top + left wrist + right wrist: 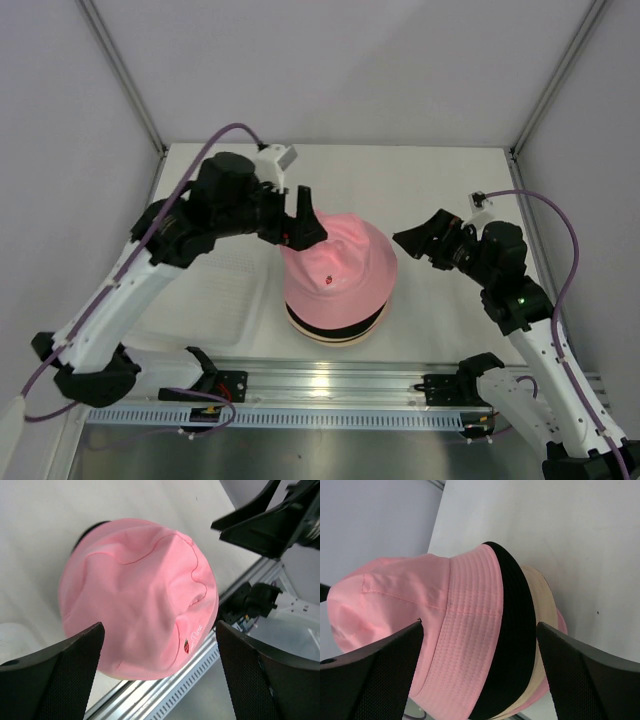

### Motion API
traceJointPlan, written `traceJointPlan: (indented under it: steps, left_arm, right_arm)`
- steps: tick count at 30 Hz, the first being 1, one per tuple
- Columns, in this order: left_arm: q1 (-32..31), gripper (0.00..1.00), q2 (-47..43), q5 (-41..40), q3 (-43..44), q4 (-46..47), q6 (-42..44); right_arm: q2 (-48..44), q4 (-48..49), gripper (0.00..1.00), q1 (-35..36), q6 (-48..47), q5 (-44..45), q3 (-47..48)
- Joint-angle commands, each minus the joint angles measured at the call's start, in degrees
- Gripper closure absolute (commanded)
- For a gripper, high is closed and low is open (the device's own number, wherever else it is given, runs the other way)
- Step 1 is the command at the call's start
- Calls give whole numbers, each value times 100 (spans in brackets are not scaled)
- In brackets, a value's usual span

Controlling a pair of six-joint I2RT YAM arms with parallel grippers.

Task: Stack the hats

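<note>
The hats stand as one stack at the table's middle. A pink hat (338, 268) with a small strawberry mark is on top. Under it show a black brim (514, 635), a cream brim (543, 622) and a sliver of another pink brim (562, 622). My left gripper (305, 225) hovers open just above the stack's far-left edge. In its wrist view the pink crown (140, 605) lies between and beyond its fingers (65, 675), which hold nothing. My right gripper (422, 240) is open to the right of the stack, apart from it, facing the brims (480, 675).
A pale translucent tray (215, 300) lies on the table left of the stack. An aluminium rail (330, 385) runs along the near edge in front of the hats. Enclosure walls close off the left, right and back.
</note>
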Motion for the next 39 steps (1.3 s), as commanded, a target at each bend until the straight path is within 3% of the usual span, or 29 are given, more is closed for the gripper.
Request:
traceJointPlan:
  steps: [1,5,11,21,31,34,36,37,39]
  left_arm:
    - [101,5,-883,-937,-253,302,-493]
    - [250,1,-1516,-1465,-817,460,-1116]
    - [1101,1,-2334,-1079,-2029,874,-1662]
    - [1287,0,-2678,-981,-3278,1155,-2365]
    - [1551,0,-3091,-868,-4315,1911,-3227]
    - [1586,1,-3100,-772,-4360,2025,-3236]
    - [1586,1,-3082,-719,-4395,2078,-3271]
    - [1586,1,-3082,-684,-4447,2096,-3306]
    - [1595,1,-3117,-657,-4526,2148,-3394]
  right_arm:
    - [168,291,3,-14,438,-183,-121]
    - [55,480,4,-22,1123,-146,-522]
    - [-385,1659,12,-22,2284,-524,-1307]
    - [-333,1747,32,-5,2662,-779,-1360]
    - [-157,1186,39,188,2373,-770,-1342]
    - [-174,1194,48,259,2381,-788,-1360]
    - [-175,1220,60,276,2373,-779,-1369]
    - [-175,1220,66,285,2373,-779,-1360]
    - [-148,1220,90,303,2364,-762,-1377]
